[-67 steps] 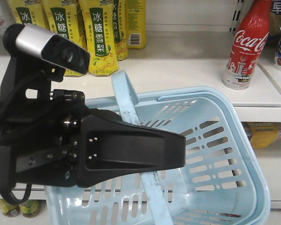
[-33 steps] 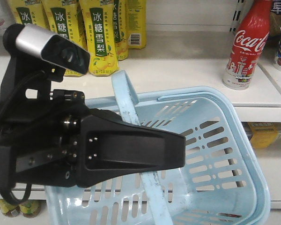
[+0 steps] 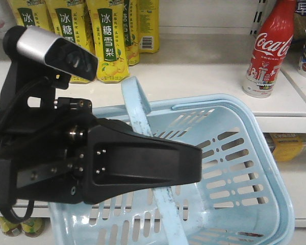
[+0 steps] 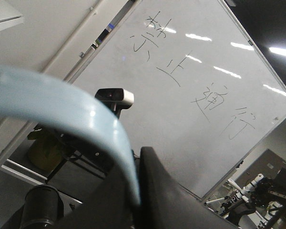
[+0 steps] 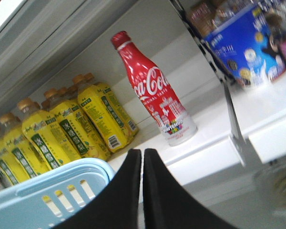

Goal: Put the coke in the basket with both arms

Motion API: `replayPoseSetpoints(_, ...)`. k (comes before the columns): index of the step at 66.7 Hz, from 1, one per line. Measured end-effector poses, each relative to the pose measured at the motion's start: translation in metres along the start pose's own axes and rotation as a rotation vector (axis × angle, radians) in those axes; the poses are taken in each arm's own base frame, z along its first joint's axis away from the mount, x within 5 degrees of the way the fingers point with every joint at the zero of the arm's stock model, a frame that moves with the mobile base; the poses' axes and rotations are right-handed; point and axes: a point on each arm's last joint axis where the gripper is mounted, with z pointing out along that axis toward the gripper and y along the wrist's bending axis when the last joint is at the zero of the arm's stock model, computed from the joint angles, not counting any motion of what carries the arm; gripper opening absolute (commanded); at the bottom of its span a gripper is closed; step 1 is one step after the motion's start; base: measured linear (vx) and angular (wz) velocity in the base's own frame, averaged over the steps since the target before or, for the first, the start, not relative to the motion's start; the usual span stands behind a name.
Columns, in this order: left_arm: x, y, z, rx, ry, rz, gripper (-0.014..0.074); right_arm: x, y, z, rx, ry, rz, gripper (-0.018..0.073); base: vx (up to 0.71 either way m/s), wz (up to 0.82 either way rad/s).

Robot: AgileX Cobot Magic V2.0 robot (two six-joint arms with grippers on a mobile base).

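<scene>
Gripping the basket handle (image 3: 135, 102) with your left tool (image 3: 191, 163), right tool (image 5: 142, 162) closed on nothing; coke (image 5: 155, 90) sits on the shelf (image 3: 194, 81), unpicked

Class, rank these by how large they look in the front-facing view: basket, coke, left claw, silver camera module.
1. basket
2. left claw, though its nearness to the lens inflates it, so this place is unsure
3. coke and silver camera module look about alike; not ranked

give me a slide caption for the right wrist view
Shut right gripper faces a red Coca-Cola bottle on the shelf.
</scene>
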Motion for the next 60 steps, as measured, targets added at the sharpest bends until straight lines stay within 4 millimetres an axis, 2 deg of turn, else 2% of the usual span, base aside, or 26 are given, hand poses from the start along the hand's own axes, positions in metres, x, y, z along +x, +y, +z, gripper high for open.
replayPoseSetpoints(8,0.0,0.0,0.0,0.0,0.0,0.0,-0.0006,-0.012,0.011,0.005,-0.015,0.034,-0.152,0.016,0.0,0.0)
replayPoseSetpoints(14,0.0,0.0,0.0,0.0,0.0,0.0,-0.0006,-0.022,0.019,0.012,-0.028,0.063,-0.286,0.0316,0.0,0.0)
replayPoseSetpoints(21,0.0,0.0,0.0,0.0,0.0,0.0,-0.0006,-0.032,0.026,0.022,-0.043,0.083,-0.408,0.0542,0.0,0.0)
replayPoseSetpoints(30,0.0,0.0,0.0,0.0,0.0,0.0,-0.0006,-0.041,0.029,0.036,-0.039,0.091,-0.49,0.0701,0.0,0.0)
replayPoseSetpoints(34,0.0,0.0,0.0,0.0,0.0,0.0,-0.0006,-0.043,0.028,0.042,-0.027,0.093,-0.518,0.0728,0.0,0.0)
replayPoseSetpoints(43,0.0,0.0,0.0,0.0,0.0,0.0,-0.0006,-0.043,0.024,0.055,-0.002,0.112,-0.538,0.072,0.0,0.0)
replayPoseSetpoints(60,0.0,0.0,0.0,0.0,0.0,0.0,-0.0006,-0.04,0.014,0.078,0.041,0.163,-0.584,0.0656,0.0,0.0)
